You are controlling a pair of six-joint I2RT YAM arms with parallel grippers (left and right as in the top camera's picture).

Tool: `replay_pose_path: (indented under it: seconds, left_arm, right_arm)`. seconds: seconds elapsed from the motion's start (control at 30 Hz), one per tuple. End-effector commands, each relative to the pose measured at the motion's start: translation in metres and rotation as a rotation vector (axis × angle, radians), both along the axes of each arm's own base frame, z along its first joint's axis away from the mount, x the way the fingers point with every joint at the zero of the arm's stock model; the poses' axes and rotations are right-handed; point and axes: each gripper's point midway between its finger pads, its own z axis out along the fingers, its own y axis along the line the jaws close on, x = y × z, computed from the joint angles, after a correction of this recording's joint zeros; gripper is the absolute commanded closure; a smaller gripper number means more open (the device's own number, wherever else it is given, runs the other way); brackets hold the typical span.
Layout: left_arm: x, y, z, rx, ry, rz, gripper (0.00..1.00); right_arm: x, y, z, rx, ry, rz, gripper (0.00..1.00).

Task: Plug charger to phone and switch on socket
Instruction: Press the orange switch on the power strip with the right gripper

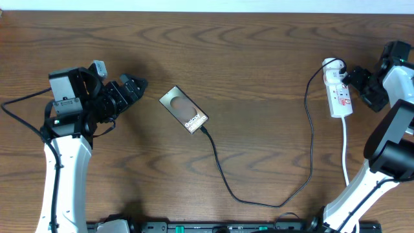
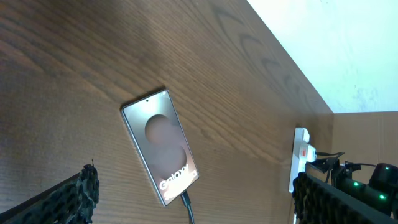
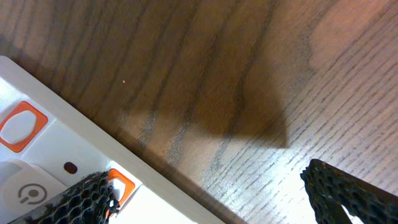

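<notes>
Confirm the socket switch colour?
Switch: orange-red with white oval centre, on the white socket; right wrist view shows it best.

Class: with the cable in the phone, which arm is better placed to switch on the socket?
Right. The right pincer is at the socket; the left pincer is beside the phone, across the table.

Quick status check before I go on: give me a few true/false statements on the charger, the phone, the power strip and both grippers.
1. The charger ends at the labelled end of the phone. True.
2. The left gripper is holding the phone. False: it is open and empty, off to the phone's side, not touching it.
3. The right gripper is open, right at the power strip. True.
4. The phone lies on top of the power strip. False: it lies flat on the table, well apart from the strip.
</notes>
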Motion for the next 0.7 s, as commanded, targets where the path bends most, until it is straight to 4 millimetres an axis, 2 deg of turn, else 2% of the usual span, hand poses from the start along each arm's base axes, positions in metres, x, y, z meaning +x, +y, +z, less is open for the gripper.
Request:
replay_pose_path:
  seconds: [0.0, 0.43, 0.67]
  left_arm:
    - [-0.001, 0.002, -0.003, 0.024, -0.004, -0.007, 0.02]
    - [-0.001, 0.002, -0.003, 0.024, -0.003, -0.007, 0.02]
    - [-0.001, 0.002, -0.003, 0.024, -0.003, -0.007, 0.02]
  right_arm:
    - [-0.011, 0.05, -0.034, 0.171, 0.047, 0.075, 0.01]
    - [-0.016, 0.071, -0.036, 0.195, 0.088, 0.113, 0.01]
    - [-0.02, 0.073, -0.036, 0.201, 0.105, 0.114, 0.01]
